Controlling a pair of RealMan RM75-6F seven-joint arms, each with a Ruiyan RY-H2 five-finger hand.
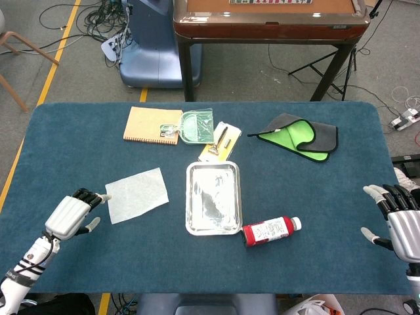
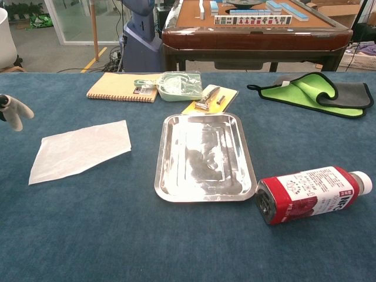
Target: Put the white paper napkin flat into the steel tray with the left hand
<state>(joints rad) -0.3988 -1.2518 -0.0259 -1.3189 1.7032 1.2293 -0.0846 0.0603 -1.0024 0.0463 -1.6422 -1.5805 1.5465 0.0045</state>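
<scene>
The left hand is hovering empty with its fingers apart, just left of the napkin, and the napkin is lying flat on the table, to the left of the tray and not touching it. The right hand is waiting, also empty and spread, far to the right of the tray. The napkin is thin, so I think the fingers may only push it over the cloth or crumple it, and then it will not lie flat in the tray.

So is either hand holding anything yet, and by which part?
Nothing is held. The left hand is beside the napkin, fingertips near its left corner; the right hand is open and empty.
</scene>
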